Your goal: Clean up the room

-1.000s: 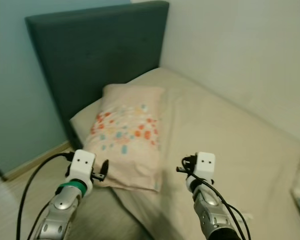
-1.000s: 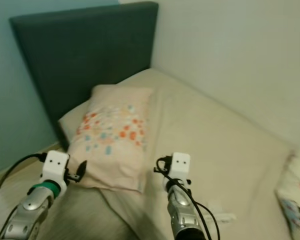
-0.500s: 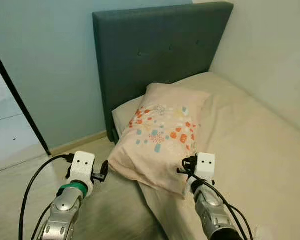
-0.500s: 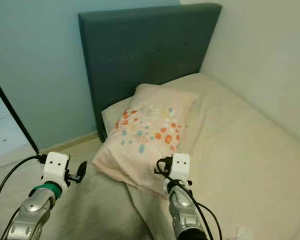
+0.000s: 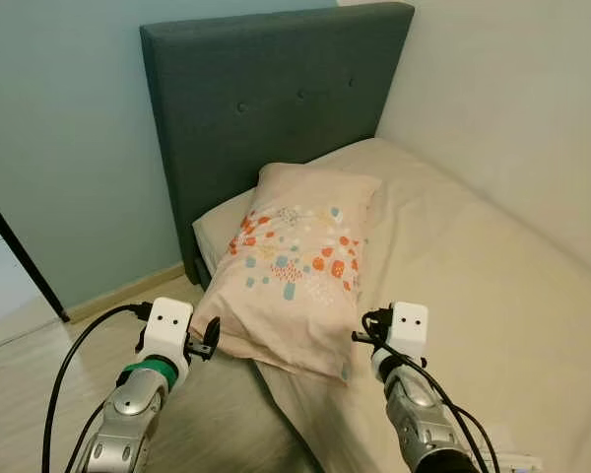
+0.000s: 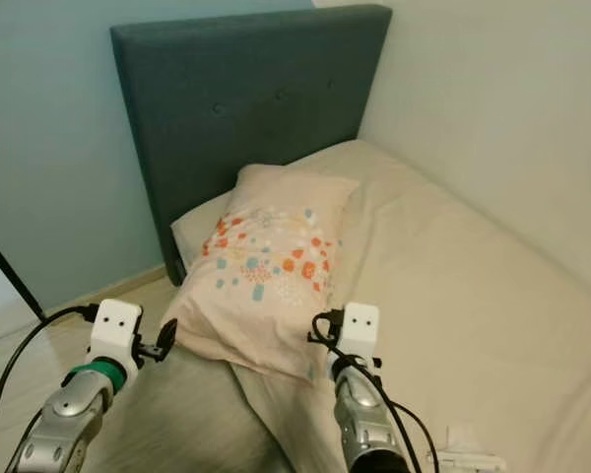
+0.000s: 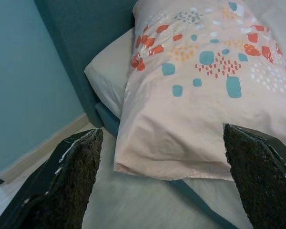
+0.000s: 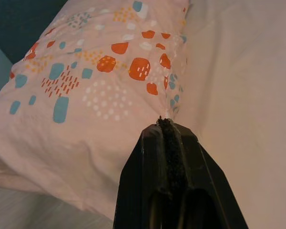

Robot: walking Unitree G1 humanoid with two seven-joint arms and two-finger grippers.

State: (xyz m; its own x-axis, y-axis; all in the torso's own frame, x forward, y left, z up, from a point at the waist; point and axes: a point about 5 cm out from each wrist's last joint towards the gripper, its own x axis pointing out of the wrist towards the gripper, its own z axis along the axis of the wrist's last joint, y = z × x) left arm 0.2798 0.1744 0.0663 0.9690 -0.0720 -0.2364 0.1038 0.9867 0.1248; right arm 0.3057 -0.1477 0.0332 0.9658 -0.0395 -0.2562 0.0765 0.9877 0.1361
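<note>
I see a matt cotton-like pillow (image 5: 300, 266) printed in orange and teal, on a smooth beige cloth sheet (image 5: 473, 286); the headboard (image 5: 266, 108) is woven dark fabric with buttons, and my left gripper's pads (image 7: 71, 183) look coarse, gritty black

pillow (image 5: 300, 264) on bed (image 5: 473, 276), headboard (image 5: 266, 108) behind

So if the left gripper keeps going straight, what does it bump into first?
Probably the near edge of the pale pink pillow with orange and teal spots; the open left gripper points right at it.
</note>
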